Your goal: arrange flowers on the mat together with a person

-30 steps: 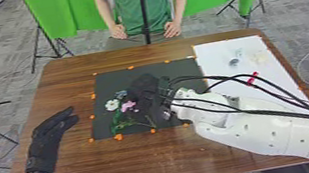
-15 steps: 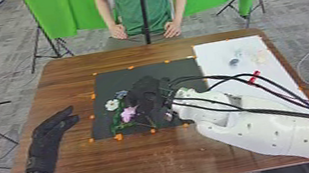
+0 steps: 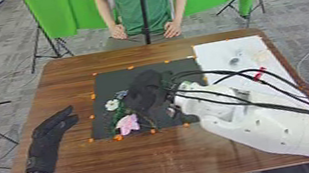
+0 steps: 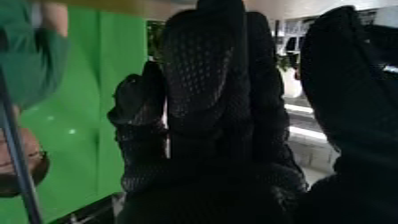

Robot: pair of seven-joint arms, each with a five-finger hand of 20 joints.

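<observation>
Head view: right robot hand (image 3: 144, 92) near pink flower (image 3: 128, 124), grip unclear.

The right hand (image 3: 143, 94) covers the middle of the black mat (image 3: 114, 81) and whatever lies beneath; its grip, and any link to the pink flower (image 3: 128, 124), cannot be made out. Left of it, the white flower (image 3: 112, 104) and green leaves (image 3: 118, 115) are too small for their stems to be traced. The right arm (image 3: 265, 121) hides the white sheet's (image 3: 217, 51) near part and is cut off by the picture's edge. The small grey item (image 3: 233, 61) on that sheet is unreadable.
</observation>
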